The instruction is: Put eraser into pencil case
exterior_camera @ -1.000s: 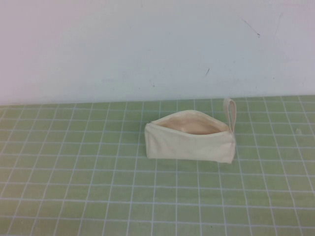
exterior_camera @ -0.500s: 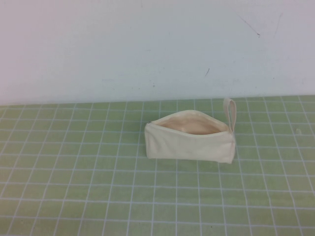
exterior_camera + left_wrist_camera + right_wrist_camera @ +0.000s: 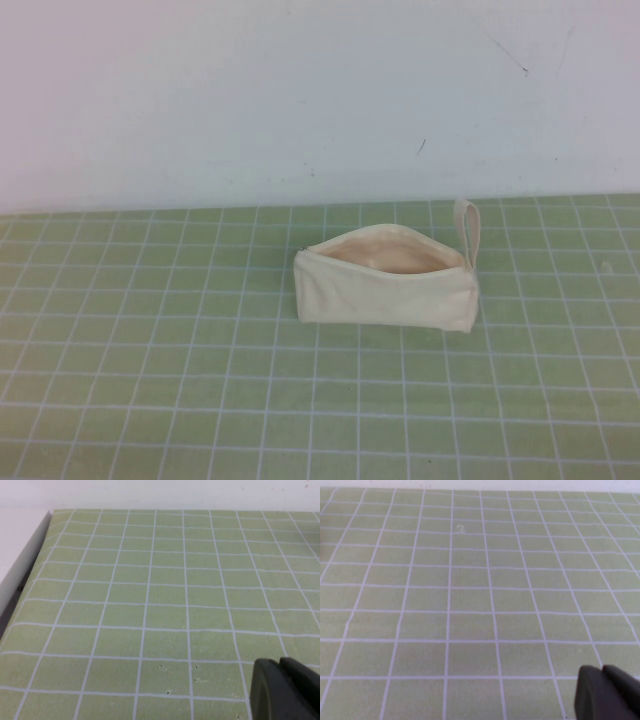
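The pencil case (image 3: 385, 297) is a cream canvas pouch lying on the green grid mat in the high view, right of centre. Its zip mouth gapes upward and shows the peach lining (image 3: 392, 256). A fabric loop strap (image 3: 468, 231) sticks up at its right end. The eraser is out of view in every frame. Neither arm shows in the high view. My left gripper (image 3: 280, 663) appears only in the left wrist view, shut, empty, over bare mat. My right gripper (image 3: 603, 669) appears only in the right wrist view, also shut and empty above bare mat.
The green grid mat (image 3: 150, 380) covers the table up to a white wall (image 3: 300, 90) behind the pouch. In the left wrist view the mat's edge meets a white surface (image 3: 20, 555).
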`<action>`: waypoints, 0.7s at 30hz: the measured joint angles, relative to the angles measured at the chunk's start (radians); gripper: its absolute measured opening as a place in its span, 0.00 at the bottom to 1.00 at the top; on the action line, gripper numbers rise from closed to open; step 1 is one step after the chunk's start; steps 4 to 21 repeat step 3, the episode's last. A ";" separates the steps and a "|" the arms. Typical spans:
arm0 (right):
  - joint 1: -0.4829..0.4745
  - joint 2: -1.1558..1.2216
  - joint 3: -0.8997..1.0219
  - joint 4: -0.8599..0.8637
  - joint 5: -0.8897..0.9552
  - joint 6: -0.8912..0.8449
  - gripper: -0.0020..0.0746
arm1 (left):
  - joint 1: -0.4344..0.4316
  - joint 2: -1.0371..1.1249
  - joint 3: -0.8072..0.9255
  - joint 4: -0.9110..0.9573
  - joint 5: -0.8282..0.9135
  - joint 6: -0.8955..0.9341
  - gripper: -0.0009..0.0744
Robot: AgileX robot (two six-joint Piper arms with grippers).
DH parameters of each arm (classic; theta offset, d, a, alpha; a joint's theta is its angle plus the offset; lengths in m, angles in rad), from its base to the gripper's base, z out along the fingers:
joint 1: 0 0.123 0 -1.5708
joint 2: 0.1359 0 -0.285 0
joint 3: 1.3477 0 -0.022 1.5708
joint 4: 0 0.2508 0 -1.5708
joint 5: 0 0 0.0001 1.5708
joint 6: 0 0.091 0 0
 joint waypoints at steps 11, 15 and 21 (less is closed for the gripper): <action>0.000 0.000 0.000 0.000 0.000 0.000 0.03 | 0.000 0.000 0.000 0.000 0.000 0.000 0.01; 0.000 0.000 0.000 0.000 0.000 0.000 0.03 | 0.000 0.000 0.000 0.000 0.000 0.000 0.01; 0.000 0.000 0.000 0.000 0.000 0.000 0.03 | 0.000 0.000 0.000 0.000 0.000 0.000 0.01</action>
